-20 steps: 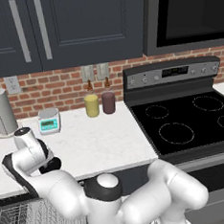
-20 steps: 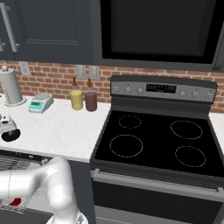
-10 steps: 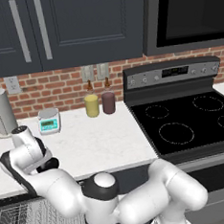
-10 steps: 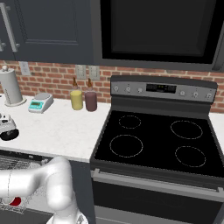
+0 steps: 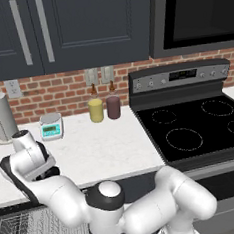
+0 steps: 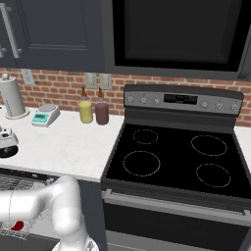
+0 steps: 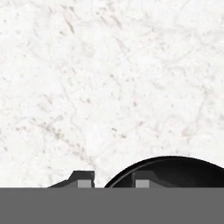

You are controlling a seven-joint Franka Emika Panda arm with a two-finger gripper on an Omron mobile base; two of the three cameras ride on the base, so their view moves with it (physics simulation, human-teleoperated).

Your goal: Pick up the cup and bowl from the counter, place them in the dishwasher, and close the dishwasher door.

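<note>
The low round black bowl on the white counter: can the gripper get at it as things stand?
Probably yes: the gripper is already down at the low round black bowl, its fingertips straddling the rim on bare white marbled counter.

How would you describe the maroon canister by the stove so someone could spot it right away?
Start at the black stove top and look along the brick wall to its left, where the white counter begins. Two canisters stand side by side there, and the maroon canister is the one nearer the stove; its neighbour, the yellow canister, is farther away.

black bowl point(image 7: 175, 173) upright on white counter point(image 7: 109, 78) — red cup point(image 6: 16, 226) in dishwasher rack point(image 6: 14, 184)
</note>
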